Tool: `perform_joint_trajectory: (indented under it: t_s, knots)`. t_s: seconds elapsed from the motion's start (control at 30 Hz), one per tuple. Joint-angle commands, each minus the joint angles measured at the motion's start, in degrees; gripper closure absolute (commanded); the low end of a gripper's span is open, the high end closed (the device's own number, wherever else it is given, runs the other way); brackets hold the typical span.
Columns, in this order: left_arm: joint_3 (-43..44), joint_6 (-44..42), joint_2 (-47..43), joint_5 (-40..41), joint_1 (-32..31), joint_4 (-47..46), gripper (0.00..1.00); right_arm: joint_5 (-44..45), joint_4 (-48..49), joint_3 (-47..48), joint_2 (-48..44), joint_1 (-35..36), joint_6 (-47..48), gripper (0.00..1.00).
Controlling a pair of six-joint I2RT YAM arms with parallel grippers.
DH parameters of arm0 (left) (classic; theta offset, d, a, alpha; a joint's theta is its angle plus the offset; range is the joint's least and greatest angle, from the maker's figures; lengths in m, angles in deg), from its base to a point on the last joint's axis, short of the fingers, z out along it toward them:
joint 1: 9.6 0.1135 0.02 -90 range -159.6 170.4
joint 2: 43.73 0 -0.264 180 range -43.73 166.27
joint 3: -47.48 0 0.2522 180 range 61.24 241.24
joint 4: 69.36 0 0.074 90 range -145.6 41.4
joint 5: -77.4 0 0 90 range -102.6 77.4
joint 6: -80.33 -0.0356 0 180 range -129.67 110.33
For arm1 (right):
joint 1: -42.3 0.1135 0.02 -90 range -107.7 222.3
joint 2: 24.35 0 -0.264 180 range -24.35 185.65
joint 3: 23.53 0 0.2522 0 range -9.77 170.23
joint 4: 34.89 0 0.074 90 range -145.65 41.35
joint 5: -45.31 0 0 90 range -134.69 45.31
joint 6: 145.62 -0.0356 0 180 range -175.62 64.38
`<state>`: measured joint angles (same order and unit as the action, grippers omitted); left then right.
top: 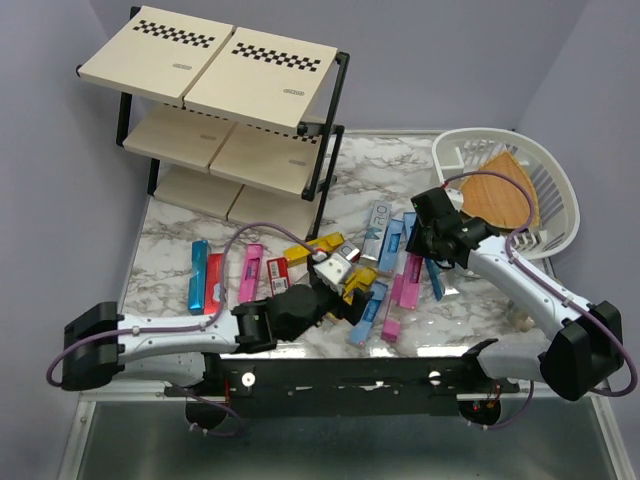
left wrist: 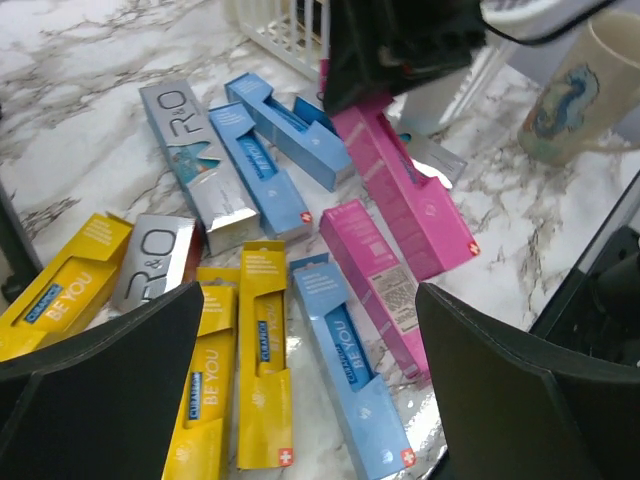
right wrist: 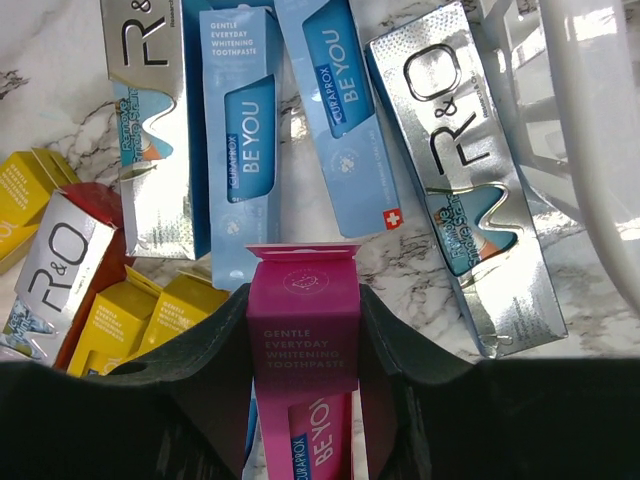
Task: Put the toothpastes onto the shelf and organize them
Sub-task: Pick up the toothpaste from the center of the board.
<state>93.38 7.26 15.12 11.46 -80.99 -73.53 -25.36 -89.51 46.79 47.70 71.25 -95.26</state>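
Gripping a pink BE YOU toothpaste box (right wrist: 303, 340) in the right gripper (right wrist: 303, 300), fingers clamped on its two long sides just behind the flap end.

Best done by lifting straight up before any swing. Silver R&O boxes (right wrist: 470, 170) and light blue boxes (right wrist: 245, 140) lie just ahead of the fingertips and yellow boxes (right wrist: 130, 320) off to their left, all easy to sweep with a dragged tail end. Hold the box level and carry it away from the white plastic basket (top: 555, 180) beside the gripper. Head for the shelf (top: 215, 60), well apart across the table from both tools. Set it down parallel to a board edge, leaving room for later boxes alongside.

Left gripper (left wrist: 310, 300) spread wide with nothing between the fingers, poised above yellow, blue and pink boxes (left wrist: 400, 190). Worth keeping it out of the right arm's path.

Easy to judge how much of the held box trails behind the fingers, that part being in plain sight in the left wrist view. Far part of the pile blocked in the left wrist view by the right gripper's dark bulk. Pale object (left wrist: 575, 90) at that view's edge, possibly a cup. Lower shelf tiers mostly covered by the upper boards.
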Motion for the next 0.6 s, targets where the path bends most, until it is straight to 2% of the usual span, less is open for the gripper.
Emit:
perform_joint_trajectory:
  t_s: [0.0, 0.2, 0.33, 0.43, 0.57]
  knots:
    - [4.8, -12.3, 10.4, 20.8, -11.6, -12.7, 0.01, -2.8, -2.8, 2.5, 1.6, 0.4, -2.4, 0.71]
    - [14.2, -22.4, 28.1, 33.0, -21.2, -19.5, 0.01, -4.9, -2.0, 2.6, 2.0, 0.4, -2.7, 0.71]
    - [23.8, -27.1, 38.8, 41.7, -24.9, -21.1, 0.01, -5.0, -1.9, 2.3, 1.6, 0.4, -2.6, 0.71]
    - [26.9, -26.3, 43.7, 45.6, -25.9, -22.5, 0.01, -4.9, -1.9, 2.2, 1.4, 0.5, -2.6, 0.7]
    - [29.7, -17.3, 45.4, 48.7, -25.8, -17.1, 0.01, -5.3, -1.5, 1.6, 0.8, 0.4, -2.5, 0.7]
